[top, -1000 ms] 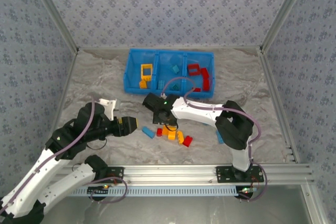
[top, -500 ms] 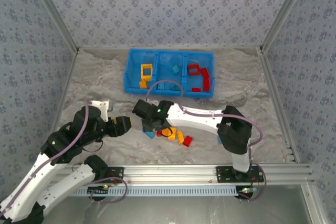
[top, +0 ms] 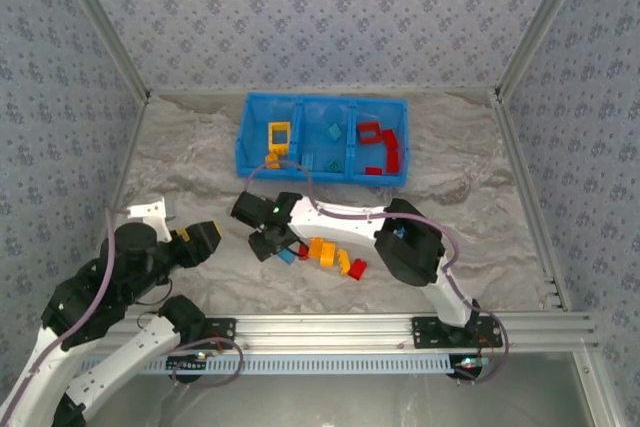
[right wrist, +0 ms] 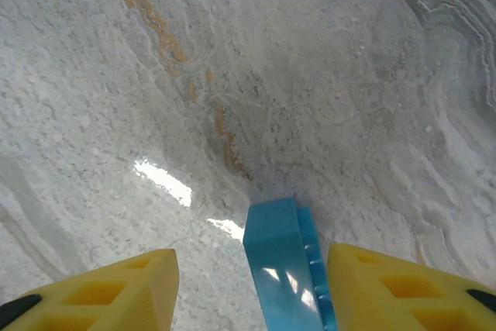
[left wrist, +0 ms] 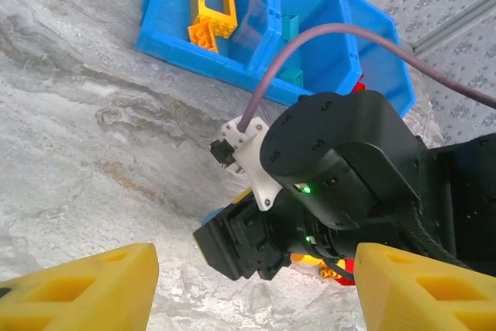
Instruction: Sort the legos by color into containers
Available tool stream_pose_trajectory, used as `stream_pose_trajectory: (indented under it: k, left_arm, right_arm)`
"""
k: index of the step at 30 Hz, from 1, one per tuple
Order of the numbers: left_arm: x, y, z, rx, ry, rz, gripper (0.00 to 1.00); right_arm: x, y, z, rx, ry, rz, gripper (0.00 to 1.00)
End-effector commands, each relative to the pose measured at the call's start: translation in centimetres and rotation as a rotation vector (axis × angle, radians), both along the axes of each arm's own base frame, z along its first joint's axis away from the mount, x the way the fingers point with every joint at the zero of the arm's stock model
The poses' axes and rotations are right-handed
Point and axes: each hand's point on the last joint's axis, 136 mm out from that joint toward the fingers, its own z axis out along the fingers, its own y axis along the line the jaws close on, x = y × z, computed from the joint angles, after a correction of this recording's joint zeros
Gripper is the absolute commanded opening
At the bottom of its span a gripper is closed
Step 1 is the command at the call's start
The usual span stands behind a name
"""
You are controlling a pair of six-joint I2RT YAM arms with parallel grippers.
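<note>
My right gripper (right wrist: pixel 252 260) hangs low over the grey marbled table top (right wrist: pixel 256 67). Its two yellow fingers (right wrist: pixel 101 292) stand half apart, with one small light blue plastic brick (right wrist: pixel 283 273) between them. The brick is close to one finger and a clear gap shows on the other side, so I do not grip it yet. From above, this brick (top: pixel 285 256) lies at the left end of the loose heap of orange and red plastic bricks (top: pixel 325 252), well in front of the bright blue plastic bin with three compartments (top: pixel 322 176).

To do this step well, I think I must first shift sideways until the brick sits in the middle of the fingers. Then both pads meet its flat sides together and do not turn it. After that I should close slowly, lift straight up clear of the neighbours, and carry it to the middle compartment, where other light blue pieces (top: pixel 333 131) lie. A low release there is safer than a drop.

My left gripper (left wrist: pixel 254 257) has its fingers wide and empty, pointing toward my right wrist. It should keep away from that path.
</note>
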Motion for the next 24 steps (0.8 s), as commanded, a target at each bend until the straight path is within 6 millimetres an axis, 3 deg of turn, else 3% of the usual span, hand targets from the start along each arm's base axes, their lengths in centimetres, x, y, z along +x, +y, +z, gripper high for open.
stream_pose_trajectory:
  k: [1,9,15,20,24]
  left_arm:
    - [-0.1,0.6,0.1,0.001,0.009,0.028,0.68]
    - [0.1,0.0,0.2,-0.006,0.012,0.012,0.68]
    - [0.1,-0.3,0.2,-0.011,0.013,0.001,0.68]
    - [0.3,-1.7,0.7,-0.041,0.010,-0.051,0.68]
    - [1.6,-5.4,1.4,-0.078,0.037,-0.158,0.68]
  right_arm:
    - [0.0,-1.3,-1.4,-0.111,0.002,0.043,0.54]
    - [0.1,-1.8,-2.8,-0.154,-0.024,0.049,0.44]
    - [0.6,-1.3,-2.4,-0.130,-0.039,0.043,0.22]
    - [2.6,-1.5,1.9,-0.060,-0.108,-0.010,0.18]
    - [6.4,-3.5,7.0,0.021,-0.198,-0.122,0.17]
